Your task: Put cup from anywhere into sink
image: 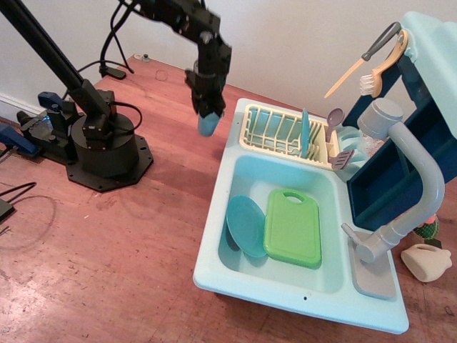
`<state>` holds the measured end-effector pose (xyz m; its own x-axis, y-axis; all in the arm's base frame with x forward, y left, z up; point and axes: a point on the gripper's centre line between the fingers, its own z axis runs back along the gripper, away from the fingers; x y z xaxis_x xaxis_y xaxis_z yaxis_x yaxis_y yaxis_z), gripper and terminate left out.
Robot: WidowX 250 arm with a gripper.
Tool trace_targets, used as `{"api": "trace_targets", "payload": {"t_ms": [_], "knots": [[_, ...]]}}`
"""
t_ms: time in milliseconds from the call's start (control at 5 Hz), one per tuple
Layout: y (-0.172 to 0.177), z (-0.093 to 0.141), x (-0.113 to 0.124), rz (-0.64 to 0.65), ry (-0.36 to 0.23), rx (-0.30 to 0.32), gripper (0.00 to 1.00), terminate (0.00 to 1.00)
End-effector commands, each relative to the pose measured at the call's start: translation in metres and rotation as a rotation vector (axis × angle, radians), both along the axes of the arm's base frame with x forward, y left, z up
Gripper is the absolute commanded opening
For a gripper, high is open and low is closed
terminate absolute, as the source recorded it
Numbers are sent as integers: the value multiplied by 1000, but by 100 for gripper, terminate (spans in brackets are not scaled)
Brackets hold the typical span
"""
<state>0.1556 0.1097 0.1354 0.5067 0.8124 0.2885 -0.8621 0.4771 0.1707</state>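
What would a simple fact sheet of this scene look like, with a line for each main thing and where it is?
arm: reaches in from the upper left
fingers: closed around the cup
cup: teal-blue, held in the air above the wooden table, left of the sink
sink: pale aqua, basin open at the top
in the basin: round teal plate leaning, green cutting board beside it
dish rack: cream-yellow, at the back of the sink
faucet: grey, on the right side
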Motion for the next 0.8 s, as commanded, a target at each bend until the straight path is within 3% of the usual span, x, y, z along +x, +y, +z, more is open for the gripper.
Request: {"api": "trace_targets", "payload": {"t_ms": [0, 200, 400, 600], "knots": [[-13, 65, 38, -91, -52, 92, 0, 0], [-46, 72, 86, -223, -125, 106, 0, 0], [-72, 60, 130, -330, -165, 69, 0, 0], [-92, 49, 143, -389, -244, 43, 0, 0]]}}
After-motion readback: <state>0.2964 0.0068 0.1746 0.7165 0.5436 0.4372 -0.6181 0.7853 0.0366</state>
